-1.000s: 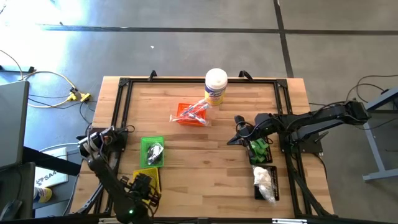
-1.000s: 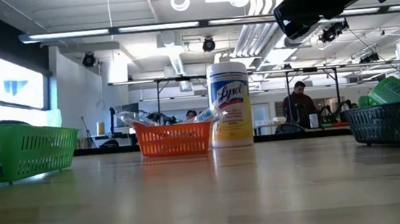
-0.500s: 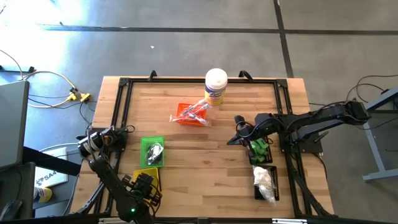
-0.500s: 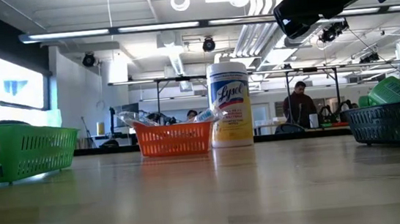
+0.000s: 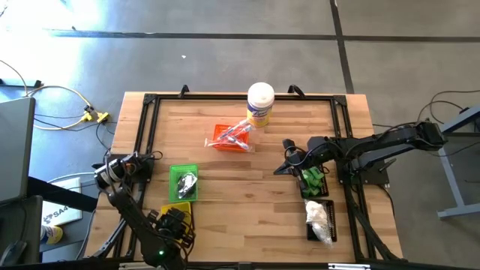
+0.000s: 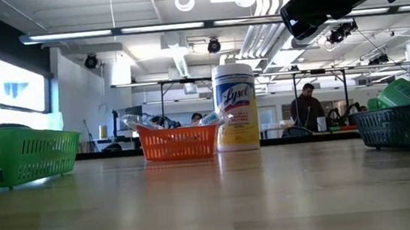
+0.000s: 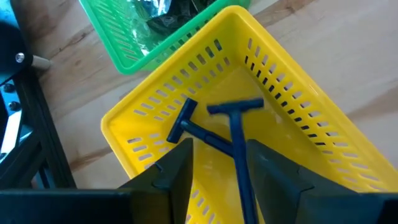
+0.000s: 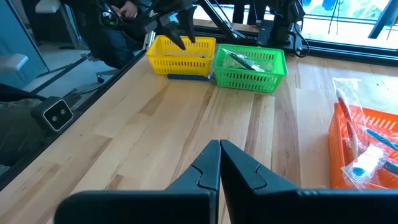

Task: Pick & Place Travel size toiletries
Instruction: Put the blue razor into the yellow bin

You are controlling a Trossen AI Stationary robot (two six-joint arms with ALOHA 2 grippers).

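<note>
So the Lysol canister [image 5: 260,102] stands at the far edge of the table, and everything else sits nearer the camera side from it. Just in front of the canister is the orange basket [image 5: 218,142], holding clear-wrapped sticks [image 5: 236,133] that poke out over its rim toward the canister. Further from the canister, on the left arm's side, is the green basket [image 5: 174,194] with a crinkly clear packet [image 5: 187,181] in it, and touching it on the side away from the canister is the yellow basket [image 7: 298,118]. That one has two dark blue razors [image 7: 231,127] lying crossed on its floor. The left gripper [image 7: 219,163] hangs right over the yellow basket with its fingers apart, one on each side of a razor handle, not clamped on anything as far as I can see. On the other side of the canister, the right gripper [image 5: 285,159] hovers with fingers pressed together, empty, just beside a dark basket [image 6: 399,128] full of green bottles [image 5: 313,178]. Past that is a black tray [image 5: 331,230] with white fluffy bags [image 5: 318,216].
</note>
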